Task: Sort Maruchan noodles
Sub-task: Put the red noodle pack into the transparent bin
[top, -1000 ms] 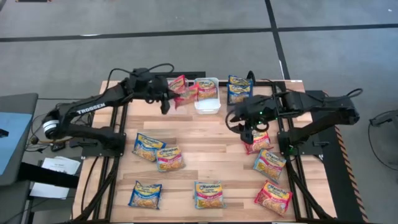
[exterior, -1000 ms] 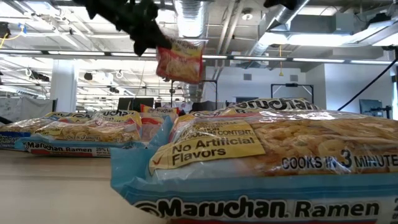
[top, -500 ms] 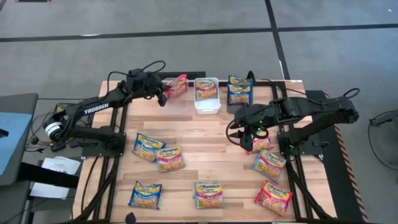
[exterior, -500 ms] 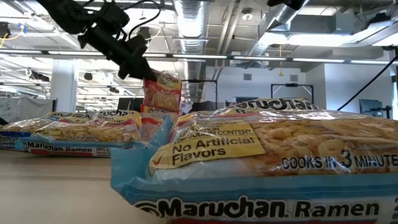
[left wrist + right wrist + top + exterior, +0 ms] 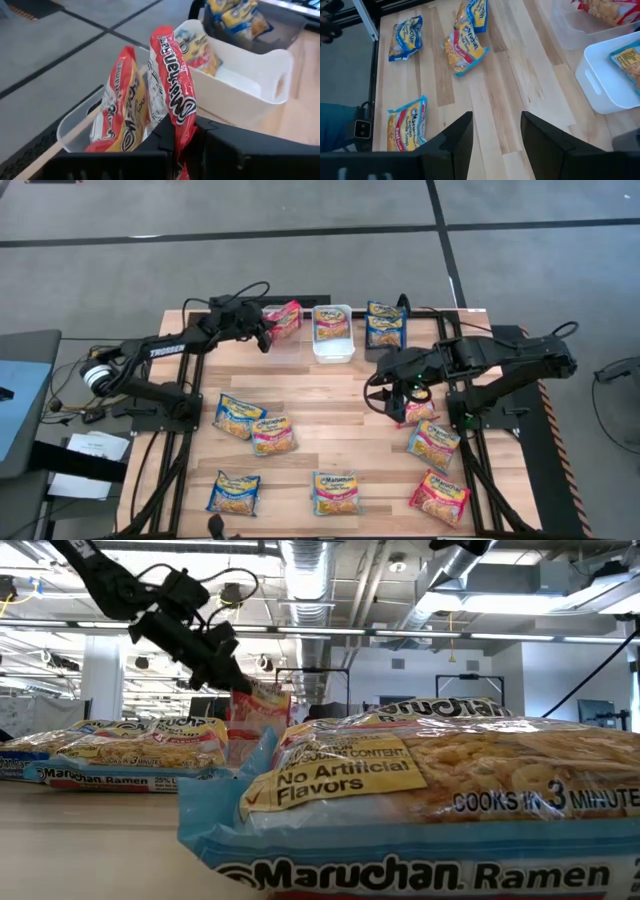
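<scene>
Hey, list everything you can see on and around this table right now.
clear bin: one, far edge, leftmost.
white bin: one, far edge, middle.
dark bin: one, far edge, rightmost.
red packets: four; one held, one in the clear bin, two on the table's right side.
blue-yellow packets: two loose on the left, more in the dark bin.
light blue-pink packets: three loose, one in the white bin.
table: one, wood.
left gripper: jaws shut on a red packet over the clear bin.
right gripper: jaws open, above a right-side red packet.
</scene>
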